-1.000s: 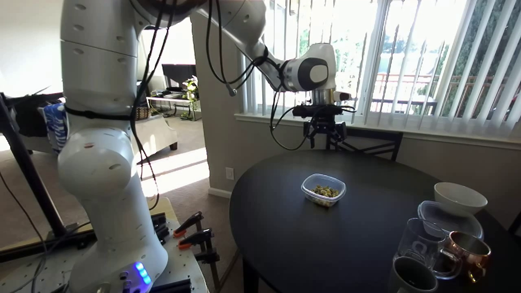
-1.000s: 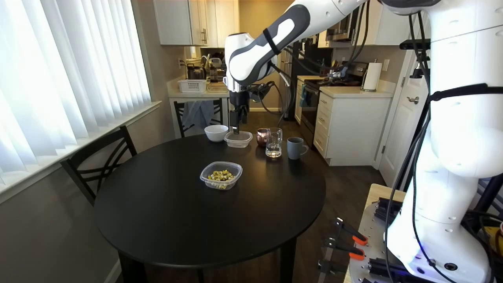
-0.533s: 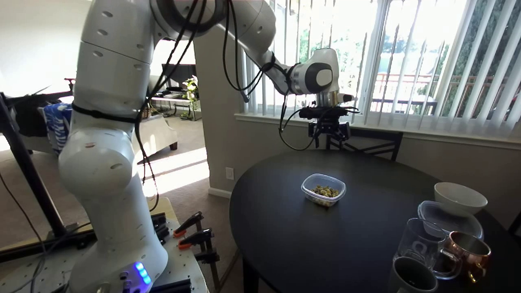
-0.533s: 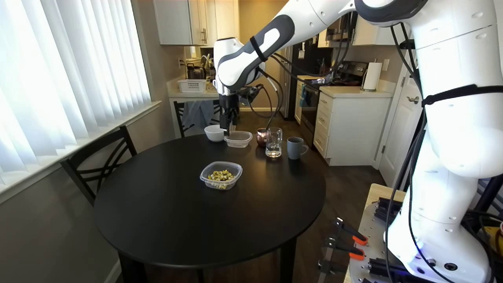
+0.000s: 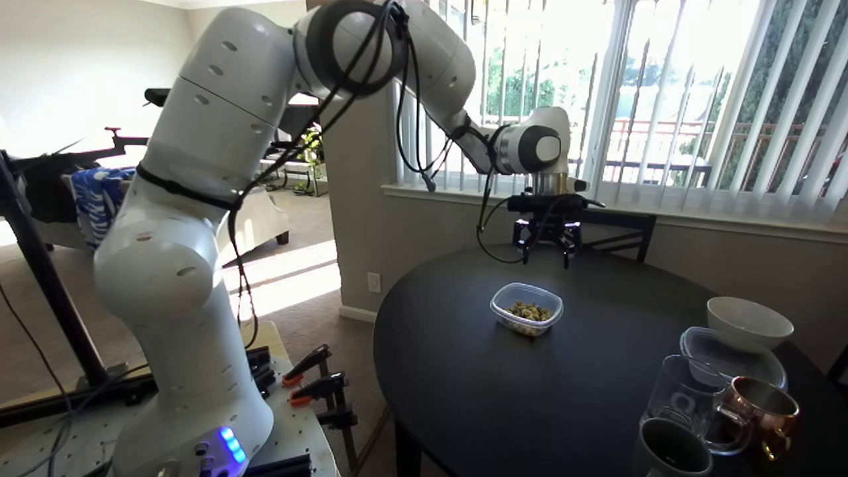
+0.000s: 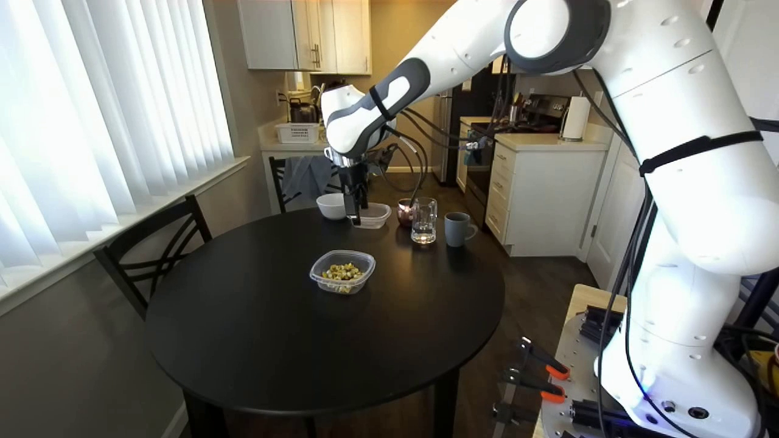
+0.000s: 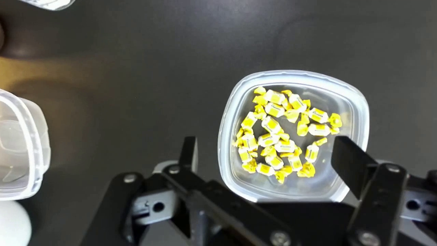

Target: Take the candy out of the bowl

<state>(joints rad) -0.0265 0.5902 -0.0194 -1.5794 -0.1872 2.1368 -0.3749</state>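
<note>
The candy (image 7: 285,146) is a loose heap of small yellow-and-white wrapped pieces. It lies in the clear bowl (image 7: 224,133) with a rounded-square rim. In both exterior views the candy (image 5: 529,310) (image 6: 342,271) and the bowl (image 5: 520,326) (image 6: 319,278) stand on the dark table. My gripper (image 7: 268,150) is open and empty. In the wrist view the bowl shows between and ahead of its fingers, with the right fingertip over the bowl's right part and the left one outside the rim. In both exterior views the gripper (image 5: 546,256) (image 6: 356,218) hangs above the table, apart from the bowl.
A second clear container (image 6: 372,222), a white round bowl (image 6: 330,205), a copper mug (image 6: 404,214), a glass mug (image 6: 424,224) and a grey mug (image 6: 456,229) stand grouped on the round black table (image 6: 274,353). A black chair (image 6: 155,258) is by the window.
The arm has bent forward and my gripper has come lower over the table, also turning somewhat. It has moved right in an exterior view. The bowl and the candy have not moved.
</note>
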